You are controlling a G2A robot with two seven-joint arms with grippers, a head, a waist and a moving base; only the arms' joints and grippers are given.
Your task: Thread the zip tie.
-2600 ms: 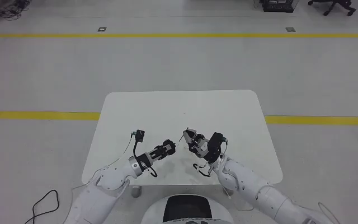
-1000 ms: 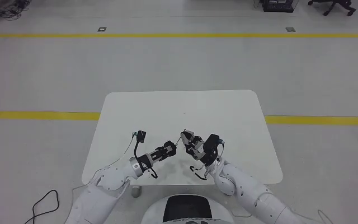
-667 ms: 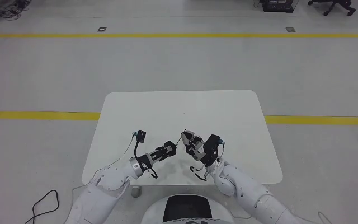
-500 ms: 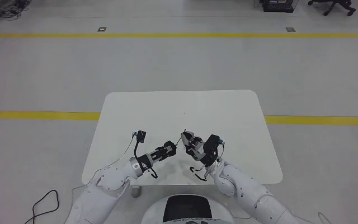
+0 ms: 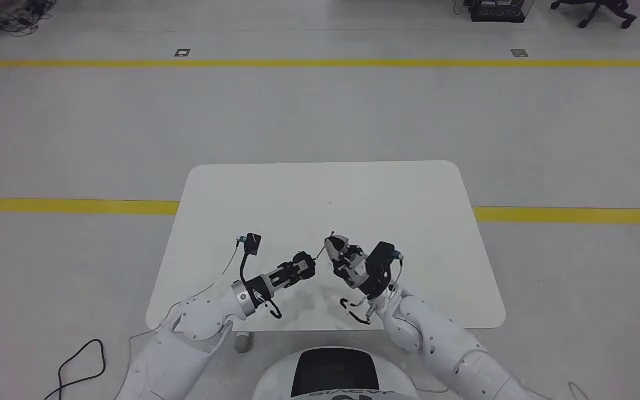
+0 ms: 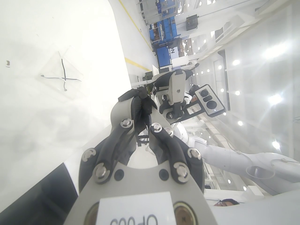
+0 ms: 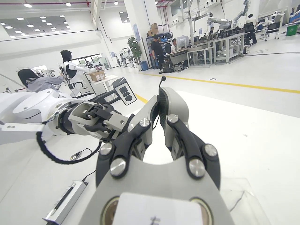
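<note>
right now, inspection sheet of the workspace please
surface: white table, rounded corners.
job's things: zip tie upright in the right claw, head above the tips.
clutter: clear bag with thin dark strands, flat on the table.
claws: right claw shut on the zip tie; left claw shut, its hold unclear.
cables: black loop at the left wrist; black cable on the floor.
surroundings: yellow floor lines; workbenches far off.

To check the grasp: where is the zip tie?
In the right wrist view the zip tie is pinched in the right gripper, head poking out beyond it, above the table's near half, opposite the left gripper.
</note>
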